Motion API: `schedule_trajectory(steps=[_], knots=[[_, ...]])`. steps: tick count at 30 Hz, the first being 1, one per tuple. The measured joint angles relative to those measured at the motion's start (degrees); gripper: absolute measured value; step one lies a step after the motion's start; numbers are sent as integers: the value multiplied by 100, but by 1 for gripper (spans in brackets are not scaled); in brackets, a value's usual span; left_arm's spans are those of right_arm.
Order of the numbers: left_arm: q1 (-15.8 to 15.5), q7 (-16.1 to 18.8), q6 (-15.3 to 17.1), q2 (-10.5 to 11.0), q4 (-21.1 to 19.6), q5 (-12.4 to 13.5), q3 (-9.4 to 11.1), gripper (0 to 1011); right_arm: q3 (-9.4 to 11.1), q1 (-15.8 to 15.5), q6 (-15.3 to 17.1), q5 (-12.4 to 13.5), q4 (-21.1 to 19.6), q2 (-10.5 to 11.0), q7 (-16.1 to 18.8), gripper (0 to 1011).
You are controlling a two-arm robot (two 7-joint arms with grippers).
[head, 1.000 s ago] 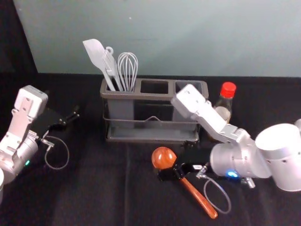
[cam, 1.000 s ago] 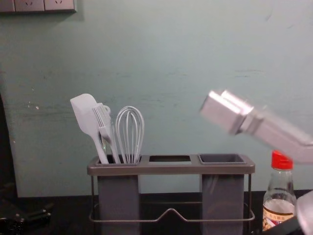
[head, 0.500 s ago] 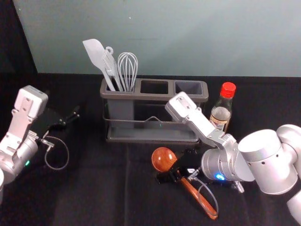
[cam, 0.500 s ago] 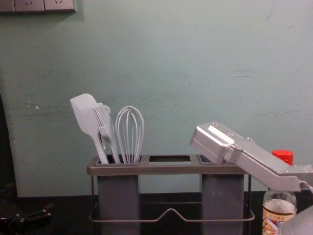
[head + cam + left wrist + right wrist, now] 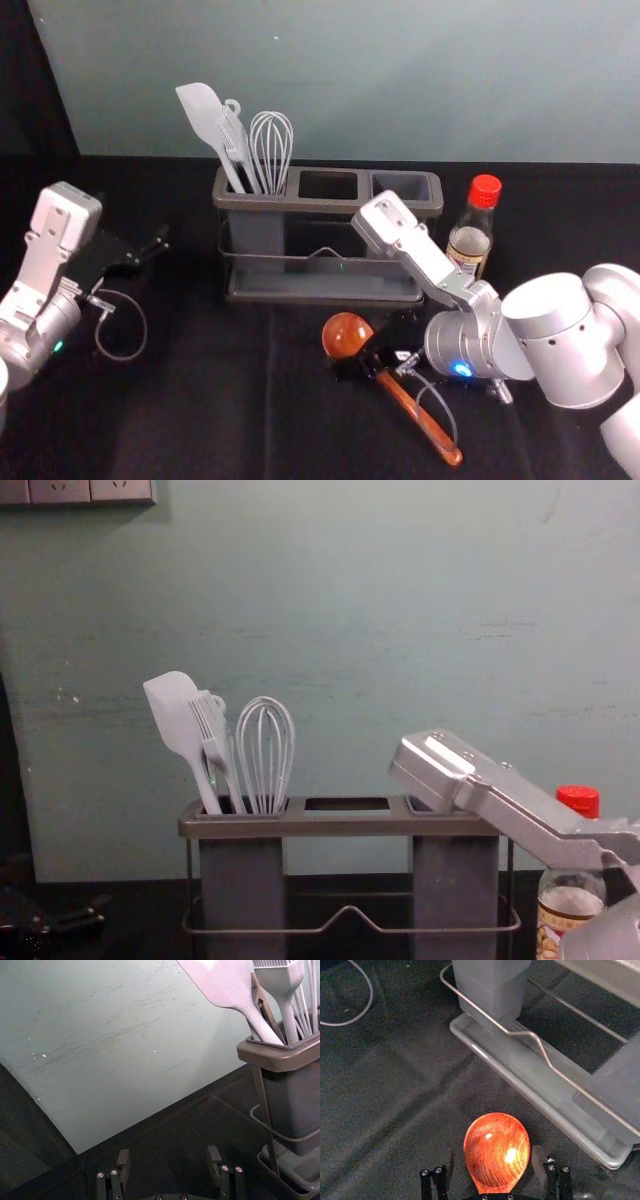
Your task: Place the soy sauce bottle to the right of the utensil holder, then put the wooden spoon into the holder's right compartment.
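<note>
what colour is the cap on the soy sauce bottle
The cap is bright red, seen best in the head view.

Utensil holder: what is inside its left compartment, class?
A spatula, a brush and a whisk, with part of another utensil beside the brush. Their lower ends are hidden by the compartment's walls.

Utensil holder (image 5: 330, 206), one. Right of it: soy sauce bottle (image 5: 468, 242). In front: wooden spoon (image 5: 346, 334), right gripper (image 5: 364, 358) at its neck. Left of it: left gripper (image 5: 150, 252).
</note>
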Motion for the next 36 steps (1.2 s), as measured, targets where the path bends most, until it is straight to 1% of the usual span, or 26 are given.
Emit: schedule_trajectory(steps=[6, 10, 27, 36], knots=[[0, 0, 0, 0, 0, 0, 0, 1005, 44, -13, -14, -53, 0, -30, 28, 1003], [0, 0, 0, 0, 0, 0, 0, 1005, 46, 6, -29, -120, 81, -79, 72, 1003], [0, 0, 0, 0, 0, 0, 0, 1005, 5, 71, -108, -363, 302, -202, 263, 1003], [0, 0, 0, 0, 0, 0, 0, 1005, 11, 61, -148, -517, 381, -288, 275, 1003]])
